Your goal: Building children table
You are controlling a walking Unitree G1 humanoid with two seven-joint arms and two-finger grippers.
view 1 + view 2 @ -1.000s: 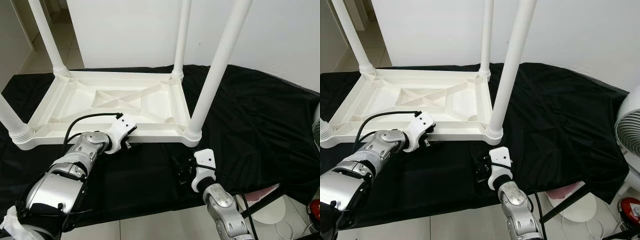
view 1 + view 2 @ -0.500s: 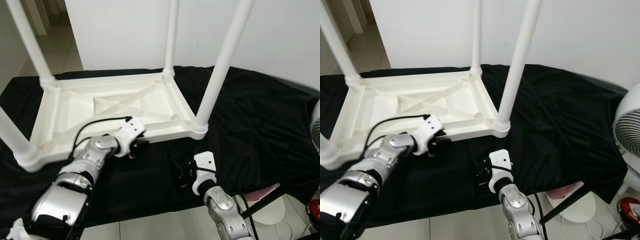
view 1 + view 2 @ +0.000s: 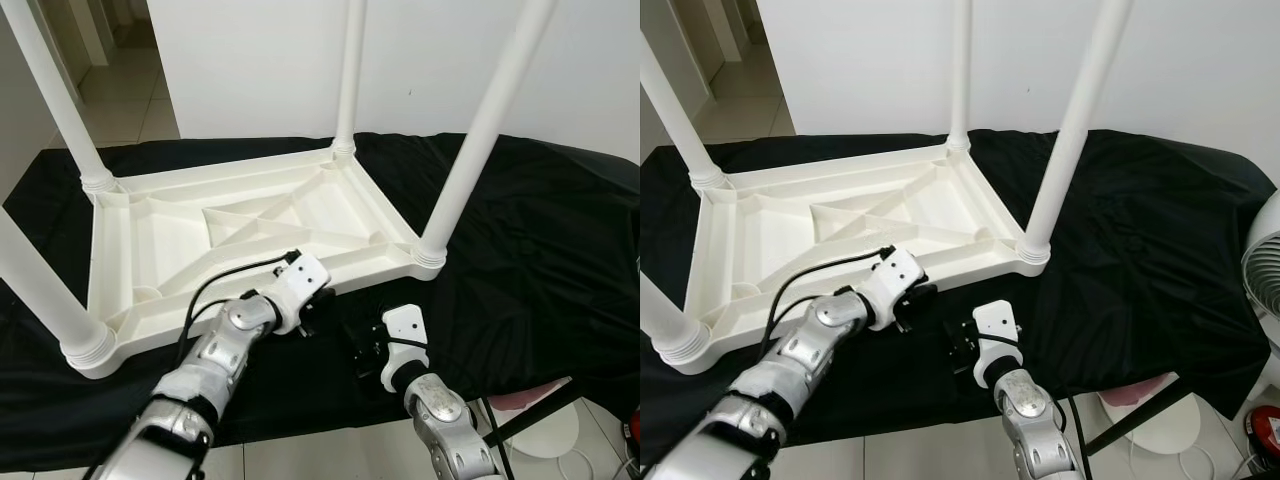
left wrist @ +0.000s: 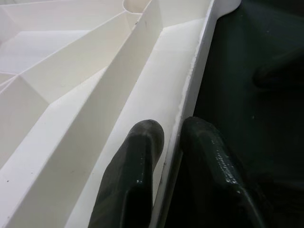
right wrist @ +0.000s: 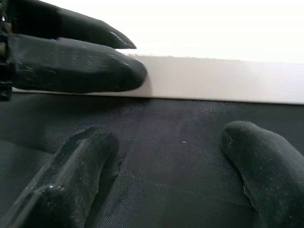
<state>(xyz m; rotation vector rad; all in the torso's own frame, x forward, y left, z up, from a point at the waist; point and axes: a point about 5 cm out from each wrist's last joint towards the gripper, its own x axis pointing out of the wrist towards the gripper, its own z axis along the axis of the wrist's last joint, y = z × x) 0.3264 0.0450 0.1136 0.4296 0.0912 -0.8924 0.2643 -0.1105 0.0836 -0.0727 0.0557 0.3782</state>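
Upturned white table (image 3: 250, 225) on a black cloth (image 3: 520, 250): the left gripper (image 4: 166, 137) pinches its near rim and could slip, its bite apparently shallow. The right gripper (image 5: 161, 190) rests spread on the cloth alongside. The left wrist view reveals fingers (image 4: 137, 161) straddling the rim

Upturned table (image 3: 250, 215) lies on cloth (image 3: 520, 250) — left gripper (image 4: 166, 142) on its near rim.

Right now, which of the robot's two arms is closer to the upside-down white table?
Left. Its end effector pinches the table's near rim. The right end effector rests open on the black cloth, just short of that rim.
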